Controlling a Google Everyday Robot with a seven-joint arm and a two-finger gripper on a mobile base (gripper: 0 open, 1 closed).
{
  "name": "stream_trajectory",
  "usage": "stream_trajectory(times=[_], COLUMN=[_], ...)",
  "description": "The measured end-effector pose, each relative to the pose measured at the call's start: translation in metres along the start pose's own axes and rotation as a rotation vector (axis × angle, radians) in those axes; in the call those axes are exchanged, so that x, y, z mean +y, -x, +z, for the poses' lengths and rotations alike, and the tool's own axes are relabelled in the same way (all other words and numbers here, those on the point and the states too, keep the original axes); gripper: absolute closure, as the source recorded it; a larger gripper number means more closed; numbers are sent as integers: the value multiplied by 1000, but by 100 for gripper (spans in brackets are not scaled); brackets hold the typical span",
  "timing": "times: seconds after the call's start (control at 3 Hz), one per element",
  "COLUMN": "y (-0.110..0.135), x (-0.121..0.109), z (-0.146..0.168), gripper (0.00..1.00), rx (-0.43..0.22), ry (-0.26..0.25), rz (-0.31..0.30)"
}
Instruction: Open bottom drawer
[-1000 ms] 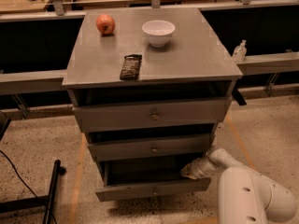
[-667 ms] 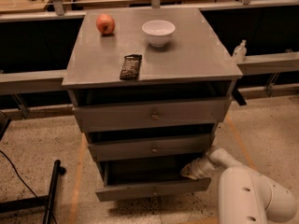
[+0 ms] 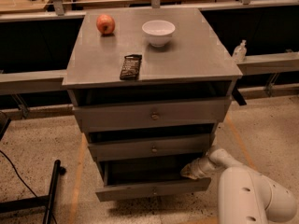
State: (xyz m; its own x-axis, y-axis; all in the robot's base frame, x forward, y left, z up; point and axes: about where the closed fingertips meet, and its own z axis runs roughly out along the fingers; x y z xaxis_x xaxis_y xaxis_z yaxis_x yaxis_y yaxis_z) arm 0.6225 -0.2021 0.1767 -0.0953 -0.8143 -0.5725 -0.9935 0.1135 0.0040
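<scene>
Gripper (image 3: 189, 171) sits low at the right end of the bottom drawer (image 3: 140, 191), tucked into the dark opening just above the drawer front's top edge; whether it is open or closed on anything I cannot tell, since its tip is lost against the shadow; the white arm (image 3: 247, 197) reaches in from the lower right. Over the last second almost nothing has shifted; gripper and drawer front lie where they did in both earlier views. The bottom drawer, lowest of the cabinet's three, already stands forward of the middle drawer (image 3: 152, 148) and the top drawer (image 3: 149, 115), with a dark gap of interior showing behind its front; it looks partly open rather than fully drawn. I read the standstill as a pause in the pull, or its end; if more travel is wanted, a further straight draw toward the base would be needed. On the cabinet top (image 3: 201, 55) the apple (image 3: 105, 24), the white bowl (image 3: 158, 31) and the dark packet (image 3: 131, 66) rest undisturbed.
</scene>
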Motion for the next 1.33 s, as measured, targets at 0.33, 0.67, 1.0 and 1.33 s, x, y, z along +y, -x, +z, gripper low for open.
stream_trajectory(times=[0.33, 0.67, 1.0, 1.33], y=[0, 0, 0, 2], x=[0, 0, 0, -2], z=[0, 0, 0, 1], gripper=[36, 13, 0, 0], rx=[0, 0, 0, 0], ry=[0, 0, 0, 0], rz=[0, 0, 0, 0])
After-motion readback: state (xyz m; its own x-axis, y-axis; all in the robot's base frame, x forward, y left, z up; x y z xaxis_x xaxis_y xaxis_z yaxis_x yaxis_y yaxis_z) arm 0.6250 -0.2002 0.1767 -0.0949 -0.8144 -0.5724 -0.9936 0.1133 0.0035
